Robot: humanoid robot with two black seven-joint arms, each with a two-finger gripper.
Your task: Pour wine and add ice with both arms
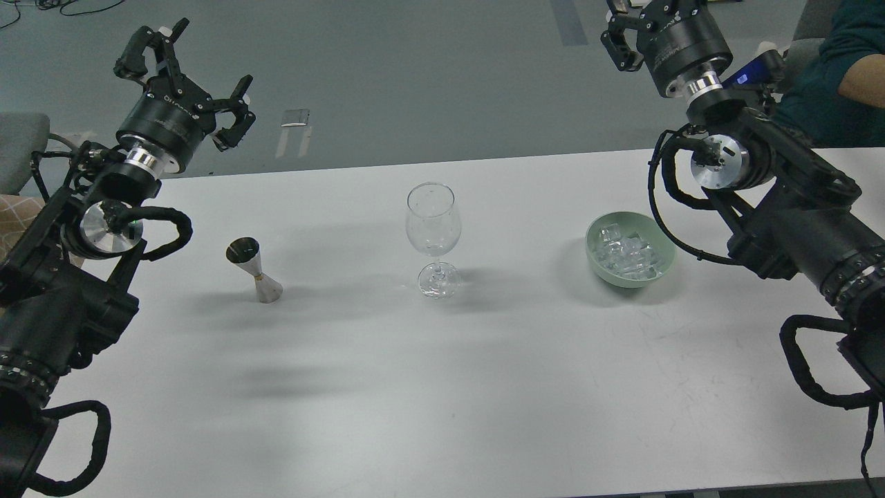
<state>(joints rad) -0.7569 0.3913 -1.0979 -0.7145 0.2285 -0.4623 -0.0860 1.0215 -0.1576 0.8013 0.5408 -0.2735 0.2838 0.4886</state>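
Note:
An empty clear wine glass (433,232) stands upright at the middle of the white table (442,387). A small steel jigger (253,270) stands to its left. A green bowl (594,261) to the right holds several clear ice cubes (628,253). No stream of wine shows. My left gripper (185,69) is open and empty, raised beyond the table's far left edge, well above and behind the jigger. My right gripper (632,21) is at the top edge, partly cut off, high behind the bowl.
A person in a dark teal sleeve (830,76) sits at the far right behind my right arm. A grey chair (21,149) shows at the left edge. Grey floor lies beyond the table's far edge.

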